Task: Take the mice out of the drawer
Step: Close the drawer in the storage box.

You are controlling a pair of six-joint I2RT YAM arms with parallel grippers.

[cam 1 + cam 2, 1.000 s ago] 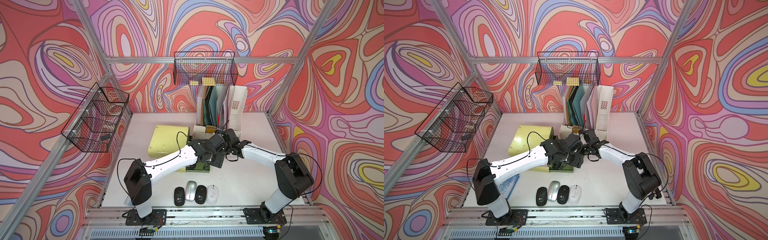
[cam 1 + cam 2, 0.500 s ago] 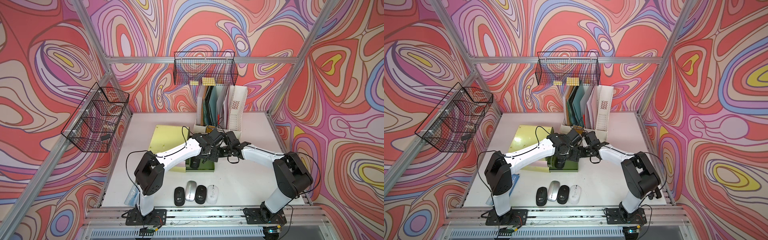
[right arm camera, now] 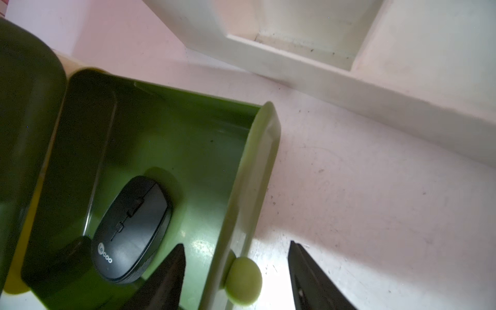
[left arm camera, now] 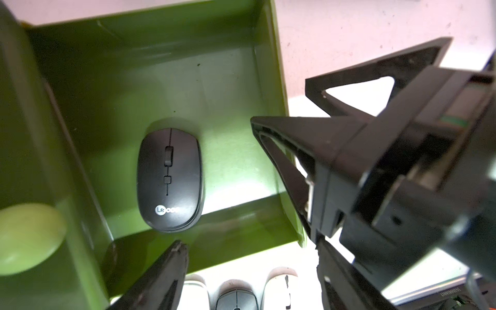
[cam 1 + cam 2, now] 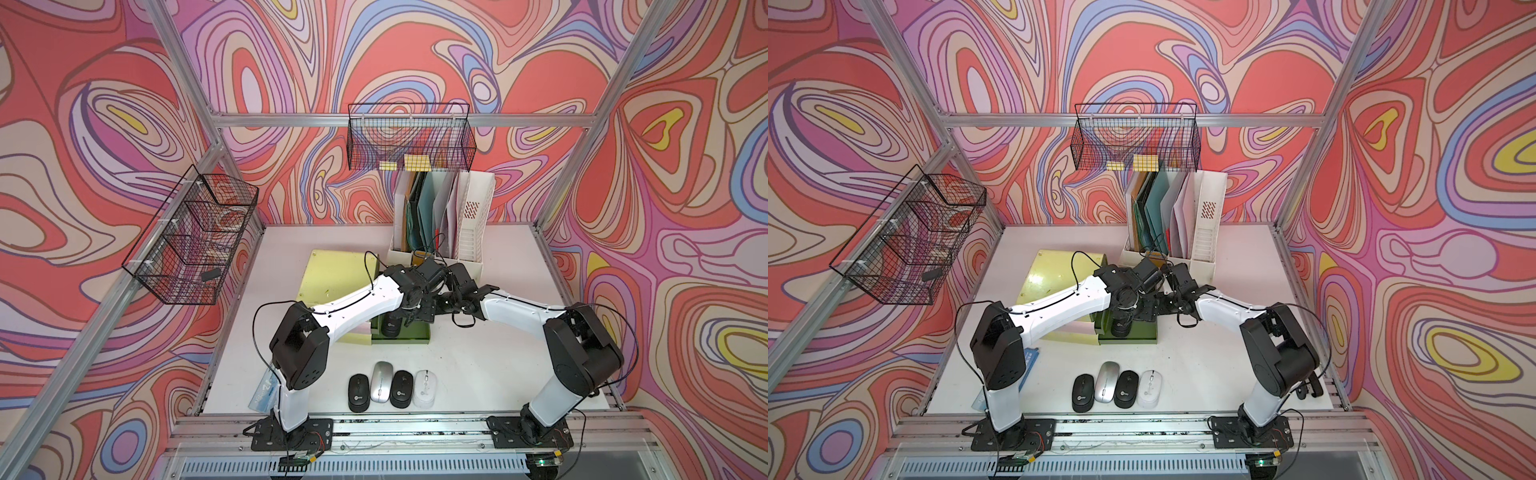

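The black mouse (image 4: 169, 179), light, hard and slick I'd judge, lies flat mid-frame on the floor of the green drawer (image 4: 150, 35), so I'd pinch its long sides with my left hand (image 4: 249, 243), open and empty at the lower edge, my right hand (image 3: 236, 244) open astride the knob (image 3: 243, 280).

Your top views are bright, evenly lit and sharp; frame posts (image 5: 183, 58) at 11 and 1 o'clock splay from lens distortion. In your wrist views the drawer (image 4: 134, 40) walls sit in shadow, its floor glares beside the black mouse (image 4: 169, 179), and the near knob (image 4: 26, 239) is blurred.
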